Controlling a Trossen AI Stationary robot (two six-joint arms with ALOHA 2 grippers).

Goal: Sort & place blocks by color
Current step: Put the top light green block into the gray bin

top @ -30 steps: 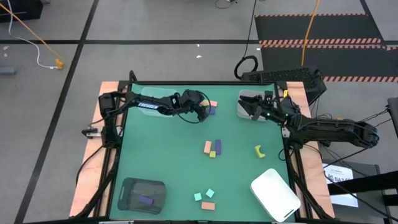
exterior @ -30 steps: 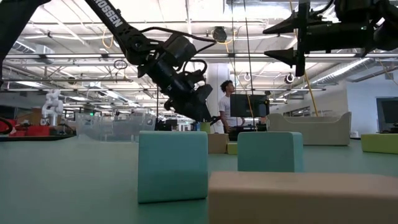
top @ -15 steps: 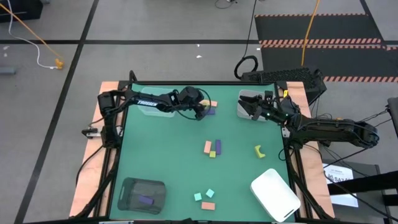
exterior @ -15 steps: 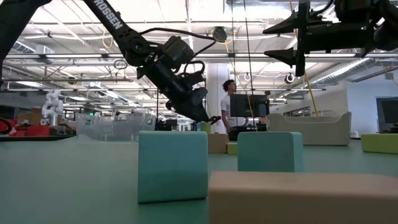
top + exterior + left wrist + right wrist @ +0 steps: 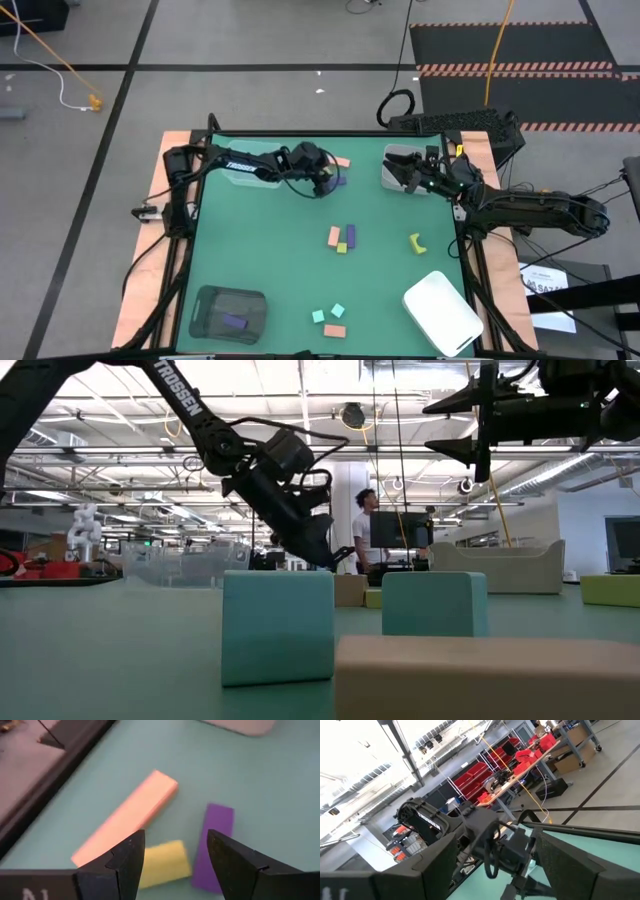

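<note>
A robot's left gripper (image 5: 325, 181) hangs low over a cluster of three blocks near the far edge of the green desk (image 5: 260, 250), its fingers (image 5: 127, 860) standing apart with nothing between them as they straddle a yellow block (image 5: 165, 864); a pink bar (image 5: 127, 822) lies just to one side of it and a purple bar (image 5: 214, 845) to the other, seemingly touching it at one end. The right gripper (image 5: 408, 172) waits with its fingers apart and empty above a grey tray (image 5: 397, 168) at the far right corner. The sorting looks to be in its early stages: only one purple block (image 5: 235, 321) sits inside the dark tray (image 5: 205, 310) at the near left corner, while most pieces lie loose on the desk. Near the middle rest a pink block (image 5: 334, 236), a yellow-green block (image 5: 342, 246) and a purple bar (image 5: 351, 234) close together, with a curved yellow-green piece (image 5: 417, 241) well apart toward the right edge. By the near edge sit two teal blocks (image 5: 328, 313) beside a pink bar (image 5: 335, 330), and the white tray (image 5: 442, 312) at the near right corner shows nothing on its surface. The next pick appears to be the yellow block under the left gripper.
</note>
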